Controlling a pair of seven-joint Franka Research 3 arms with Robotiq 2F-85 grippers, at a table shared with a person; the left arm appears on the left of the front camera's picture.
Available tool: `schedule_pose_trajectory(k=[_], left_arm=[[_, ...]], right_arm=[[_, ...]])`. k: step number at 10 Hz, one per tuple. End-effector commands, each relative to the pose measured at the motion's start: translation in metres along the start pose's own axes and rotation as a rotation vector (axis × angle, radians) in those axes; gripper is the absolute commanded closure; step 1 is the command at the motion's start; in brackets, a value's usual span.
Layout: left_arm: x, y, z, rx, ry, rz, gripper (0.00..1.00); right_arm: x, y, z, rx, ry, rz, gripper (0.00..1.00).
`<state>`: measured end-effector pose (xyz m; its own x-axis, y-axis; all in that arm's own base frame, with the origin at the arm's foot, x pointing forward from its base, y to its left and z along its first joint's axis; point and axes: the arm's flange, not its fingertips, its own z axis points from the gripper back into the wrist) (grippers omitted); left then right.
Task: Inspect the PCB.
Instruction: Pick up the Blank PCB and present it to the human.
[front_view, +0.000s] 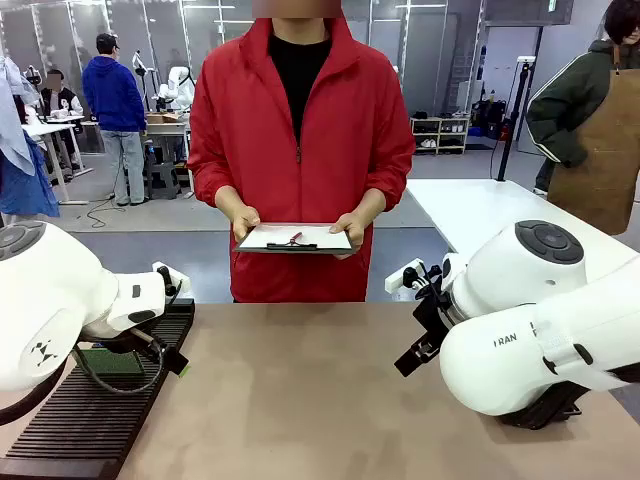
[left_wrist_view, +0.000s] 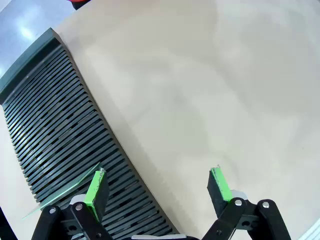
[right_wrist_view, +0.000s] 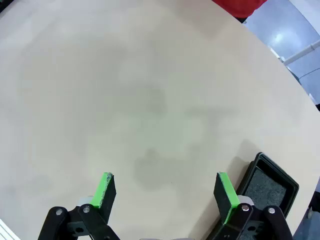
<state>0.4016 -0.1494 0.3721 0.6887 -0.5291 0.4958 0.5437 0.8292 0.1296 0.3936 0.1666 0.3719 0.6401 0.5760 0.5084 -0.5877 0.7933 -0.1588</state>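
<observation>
Left end effector (left_wrist_view: 157, 186): stood wide, empty, at the edge of the rack (left_wrist_view: 55, 125).
Right end effector (right_wrist_view: 163, 192): stood wide, empty, above the counter (right_wrist_view: 150, 90).
PCB (front_view: 112, 362): sat on the rack, beneath the left arm.

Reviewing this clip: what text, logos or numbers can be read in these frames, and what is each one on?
"RAN": dark letters on the white casing of the right arm; the rest of the word is cut off.
A small dark logo mark without letters: on the casing of the left arm.
Sheet on the clipboard: too small to read.
</observation>
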Motion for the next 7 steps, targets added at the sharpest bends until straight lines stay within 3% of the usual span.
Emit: schedule_pose_trajectory(k=[1,7], left_arm=[[0.0001,-0.0005,0.0,0.0,0.0,-0.001,0.0],[0.0001,-0.0005,0.0,0.0,0.0,-0.001,0.0]], right_arm=[[0.0,0.0,0.0,0.0,0.0,0.0,0.0],[0.0,0.0,0.0,0.0,0.0,0.0,0.0]])
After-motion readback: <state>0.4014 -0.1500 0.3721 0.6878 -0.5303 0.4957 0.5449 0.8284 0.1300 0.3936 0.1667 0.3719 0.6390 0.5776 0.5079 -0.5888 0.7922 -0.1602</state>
